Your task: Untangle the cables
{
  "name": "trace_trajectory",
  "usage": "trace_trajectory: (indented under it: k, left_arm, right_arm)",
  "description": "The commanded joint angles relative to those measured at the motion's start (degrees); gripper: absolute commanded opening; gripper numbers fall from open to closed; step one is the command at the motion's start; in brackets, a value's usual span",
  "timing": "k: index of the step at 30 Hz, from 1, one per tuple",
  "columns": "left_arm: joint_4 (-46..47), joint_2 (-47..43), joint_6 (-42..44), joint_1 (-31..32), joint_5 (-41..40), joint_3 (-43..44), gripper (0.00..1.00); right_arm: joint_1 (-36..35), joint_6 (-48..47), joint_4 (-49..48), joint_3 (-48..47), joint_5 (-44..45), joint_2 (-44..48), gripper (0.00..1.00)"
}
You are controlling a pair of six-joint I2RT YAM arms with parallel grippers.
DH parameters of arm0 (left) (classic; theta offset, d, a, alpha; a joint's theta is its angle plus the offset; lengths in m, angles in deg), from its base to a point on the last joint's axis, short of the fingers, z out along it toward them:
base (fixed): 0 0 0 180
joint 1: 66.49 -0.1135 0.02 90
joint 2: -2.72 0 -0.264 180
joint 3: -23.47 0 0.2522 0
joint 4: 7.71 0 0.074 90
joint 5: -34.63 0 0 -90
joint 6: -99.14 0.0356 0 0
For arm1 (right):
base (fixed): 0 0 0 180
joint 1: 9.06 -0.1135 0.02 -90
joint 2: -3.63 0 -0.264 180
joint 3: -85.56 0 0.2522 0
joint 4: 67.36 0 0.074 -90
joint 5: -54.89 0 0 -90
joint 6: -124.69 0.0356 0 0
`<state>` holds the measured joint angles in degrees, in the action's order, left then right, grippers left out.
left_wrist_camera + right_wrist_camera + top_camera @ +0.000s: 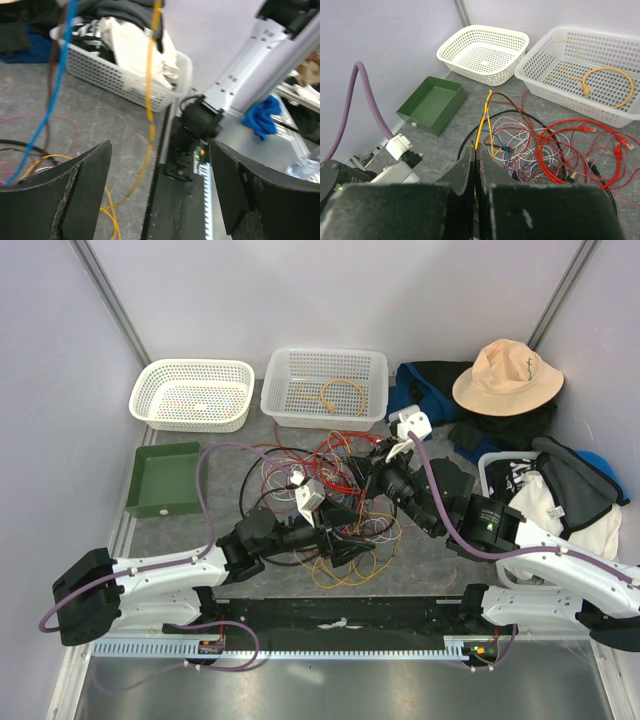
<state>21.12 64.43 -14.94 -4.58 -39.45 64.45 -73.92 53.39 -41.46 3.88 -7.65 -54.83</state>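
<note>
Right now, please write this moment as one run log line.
left gripper: open, empty | right gripper: shut on yellow cable | cables: tangled

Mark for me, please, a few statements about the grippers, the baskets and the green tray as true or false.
1. The left gripper has its fingers wide apart with nothing between them. True.
2. The right gripper hangs open above the pile. False: its fingers are shut on the lifted yellow cable.
3. Both white baskets are empty. False: the left basket is, but the right basket holds a coiled yellow cable.
4. The green tray holds no cable. True.
</note>
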Motion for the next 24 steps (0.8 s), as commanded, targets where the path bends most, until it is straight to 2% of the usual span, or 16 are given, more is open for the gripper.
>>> trace_trajectory:
  k: [1,3,4,5,6,7,8,9,11,12,13,14,15,18,21,24]
  left_arm:
    - [4.52,0.78,5.35,0.40,-9.76,2.66,0.85]
    - [4.35,0.25,5.79,0.40,-9.86,3.10,0.66]
    - [3.74,-0.19,6.06,0.49,-9.34,3.27,0.53]
    - [2.60,-0.54,5.97,0.49,-9.24,3.71,0.24]
    - [1.28,-2.11,6.06,0.41,-9.16,3.98,0.08]
    - [-3.17,-3.08,5.97,0.40,-9.42,4.85,0.02]
    - [-5.56,-4.48,5.88,0.40,-9.59,5.21,0.02]
    - [-7.94,-7.11,5.71,0.32,-9.86,5.73,0.02]
    - [-18.56,-10.46,4.04,0.32,-13.18,8.27,0.02]
    - [-23.47,-11.69,3.43,0.32,-14.68,9.76,0.02]
    - [-27.95,-14.31,2.20,0.32,-18.78,13.35,0.02]
    - [-36.87,-15.12,1.84,0.14,-20.74,15.30,0.02]
    - [-40.62,-15.83,1.67,0.14,-22.32,17.32,0.02]
    - [-53.29,-16.63,1.84,-0.38,-28.12,25.93,0.02]
    - [-61.02,-15.05,3.42,-0.56,-32.00,34.37,0.02]
    - [-62.62,-13.38,5.96,-0.65,-34.46,40.26,0.02]
  right_arm:
    - [0.09,0.64,-1.51,-0.99,0.13,0.10,0.00]
    - [0.09,0.55,-1.42,-0.55,0.66,0.45,0.00]
    - [0.09,0.55,-1.24,-0.37,1.10,0.80,0.00]
    - [0.09,0.38,-1.07,-0.20,1.54,0.97,0.00]
    - [0.09,0.29,-0.98,-0.02,2.06,1.32,0.00]
    - [0.09,-0.06,-0.81,0.42,2.94,1.76,0.00]
    - [0.09,-0.15,-0.63,0.77,3.73,2.11,0.00]
    - [0.09,-0.24,-0.37,1.12,4.26,2.47,0.07]
    - [0.09,-1.03,0.16,2.44,6.19,3.78,0.22]
    - [0.09,-1.12,0.42,3.22,6.98,4.14,0.41]
    - [0.09,-1.12,1.30,3.58,8.73,4.92,0.52]
    - [0.09,-1.03,1.74,4.02,9.44,5.19,0.60]
    - [0.09,-0.95,2.09,4.72,10.41,5.80,0.74]
    - [0.09,-0.42,3.06,5.78,12.61,7.21,0.90]
    - [0.09,-0.33,2.63,7.35,11.48,9.66,0.92]
    - [0.09,-1.38,-1.23,10.69,6.05,12.83,0.91]
